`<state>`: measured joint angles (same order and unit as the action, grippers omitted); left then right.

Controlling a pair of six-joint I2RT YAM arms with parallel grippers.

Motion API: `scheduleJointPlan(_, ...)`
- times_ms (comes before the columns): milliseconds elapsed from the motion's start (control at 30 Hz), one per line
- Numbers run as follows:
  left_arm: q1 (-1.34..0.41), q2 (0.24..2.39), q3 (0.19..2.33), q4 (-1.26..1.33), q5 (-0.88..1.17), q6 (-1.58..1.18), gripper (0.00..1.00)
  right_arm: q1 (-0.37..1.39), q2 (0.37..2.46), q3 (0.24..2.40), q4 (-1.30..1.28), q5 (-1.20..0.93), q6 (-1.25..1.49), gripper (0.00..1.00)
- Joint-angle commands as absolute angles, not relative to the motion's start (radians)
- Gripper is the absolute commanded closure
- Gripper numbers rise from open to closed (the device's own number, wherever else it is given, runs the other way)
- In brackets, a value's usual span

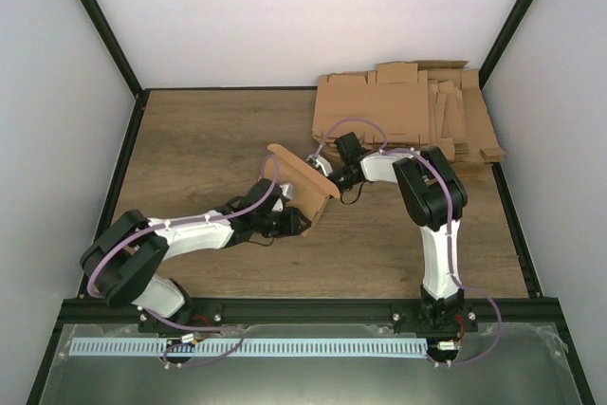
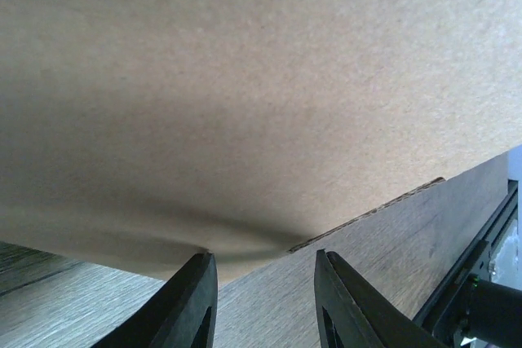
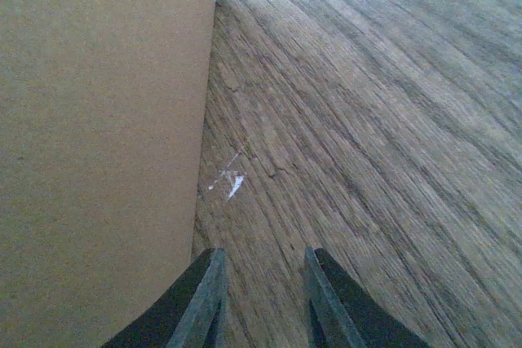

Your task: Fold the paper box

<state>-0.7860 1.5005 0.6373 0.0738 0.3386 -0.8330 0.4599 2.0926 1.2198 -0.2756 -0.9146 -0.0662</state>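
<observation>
Left gripper (image 2: 263,265): jaws part-open, nothing between them, tips at the lower edge of the box (image 2: 245,79).
Right gripper (image 3: 261,257): jaws narrowly apart, empty, with a box panel just beside its left finger.
Box: mid-table (image 1: 190,158), standing on edge, tilted, between both grippers.
Blanks (image 1: 408,111): flat pile, far right corner, apart from the box.

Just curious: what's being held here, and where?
Nothing is gripped: the paper box leans between the left end effector and right end effector, both open.
</observation>
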Motion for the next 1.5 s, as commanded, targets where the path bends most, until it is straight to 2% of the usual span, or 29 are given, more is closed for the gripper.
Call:
scheduleJointPlan(0,-0.791,1.467,0.619,0.044,0.295,-0.811,0.64,0.459,2.054,1.221,-0.268,-0.869,-0.060,0.71)
scheduleJointPlan(833,-0.792,1.301,0.524,-0.100,0.185,-0.750,0.63,0.459,1.996,1.236,-0.275,-0.842,-0.055,0.67)
scheduleJointPlan(1167,-0.776,1.167,0.611,-0.341,0.023,-0.659,0.62,0.466,1.957,1.245,-0.302,-0.833,-0.057,0.67)
scheduleJointPlan(1467,-0.476,1.057,0.654,-0.406,0.127,-0.562,0.60,0.489,1.944,1.262,-0.324,-0.817,-0.064,0.66)
